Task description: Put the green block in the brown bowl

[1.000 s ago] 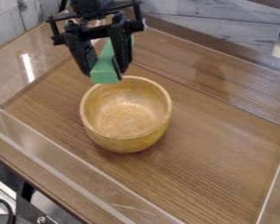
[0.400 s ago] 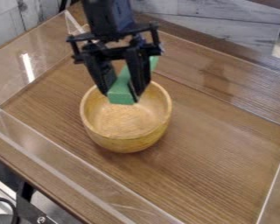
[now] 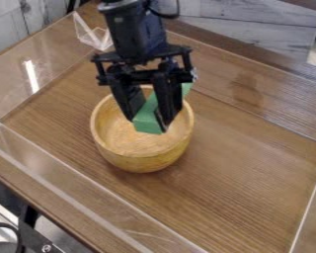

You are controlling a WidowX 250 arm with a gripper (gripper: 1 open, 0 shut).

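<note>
Over the round, grainy wooden brown bowl, the end effector grips the flat matte green block.

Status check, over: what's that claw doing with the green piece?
Claw shut on green block. Block hanging over brown bowl, low end inside rim. Nothing in the way.

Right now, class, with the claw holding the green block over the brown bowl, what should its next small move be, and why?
Probably lower a touch more, then open. The claw grips the green block above the brown bowl, its lower end already inside the rim, so a short drop should land it inside.
</note>
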